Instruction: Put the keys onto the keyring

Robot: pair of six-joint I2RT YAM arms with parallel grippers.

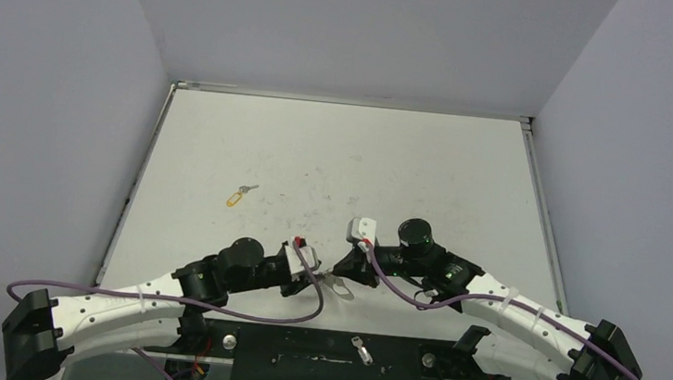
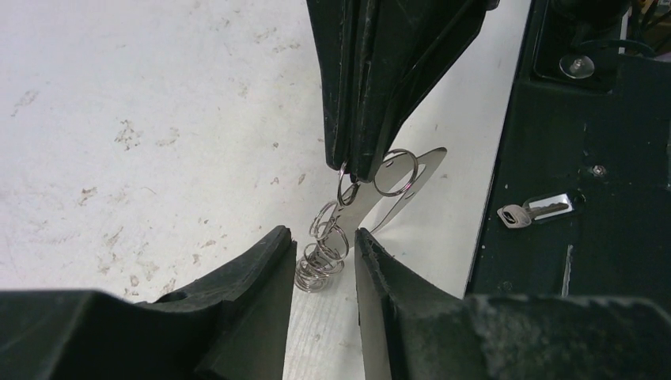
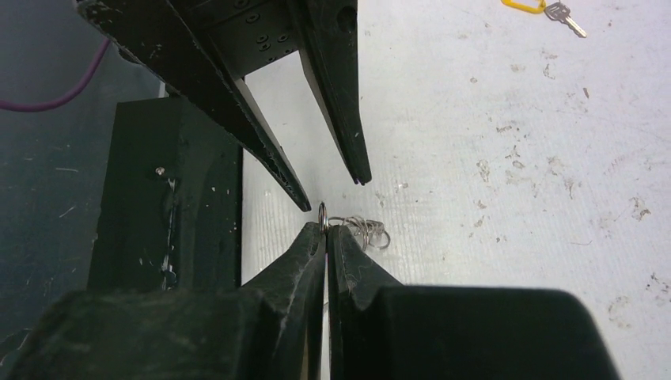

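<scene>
Silver keyring (image 2: 423,170) is pinched in the closed right gripper (image 3: 326,231); its chain (image 2: 316,269) is straddled by the half-parted left gripper (image 2: 320,237); the yellow-tagged key (image 1: 237,197) lies upper left, nearer the left arm.

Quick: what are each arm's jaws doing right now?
Left gripper: jaws open either side of the chain of the keyring, holding nothing.
Right gripper: jaws closed on the keyring.

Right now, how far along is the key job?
Nothing is threaded yet. The right gripper pinches the keyring by a small ring; the left gripper stands open around its chain. Left to thread: the yellow-tagged key on the table, the silver key on the black plate.
</scene>
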